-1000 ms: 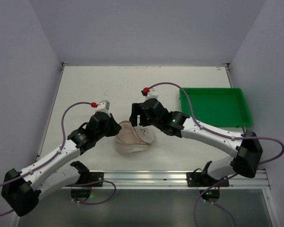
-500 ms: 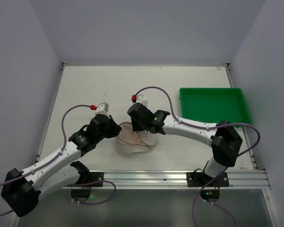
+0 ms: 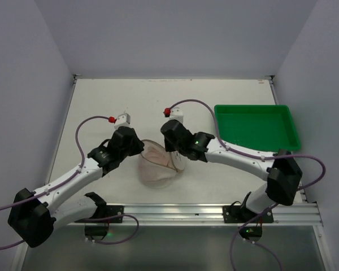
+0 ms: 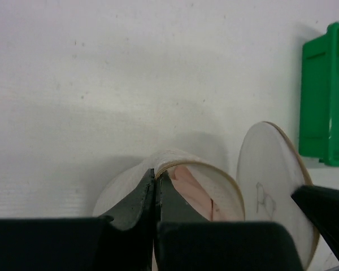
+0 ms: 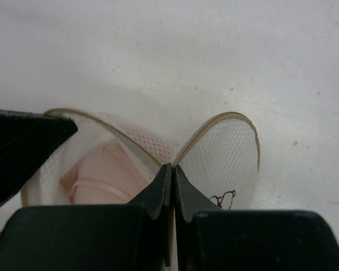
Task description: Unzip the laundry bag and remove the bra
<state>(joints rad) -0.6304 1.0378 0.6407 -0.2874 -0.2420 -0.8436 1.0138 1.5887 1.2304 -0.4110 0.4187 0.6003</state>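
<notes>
Right end effector (image 5: 171, 169) just snapped closed from wide open, pinching the laundry bag (image 3: 157, 165) where flap meets rim; left end effector (image 4: 156, 176) stays clamped on the near rim. Bag sits mid-bench (image 3: 101, 101), unzipped, pink bra (image 5: 104, 169) exposed, so we reckon pulling it out is next.

Right gripper (image 5: 173, 168) closed onto laundry bag (image 5: 229, 148) rim.
</notes>
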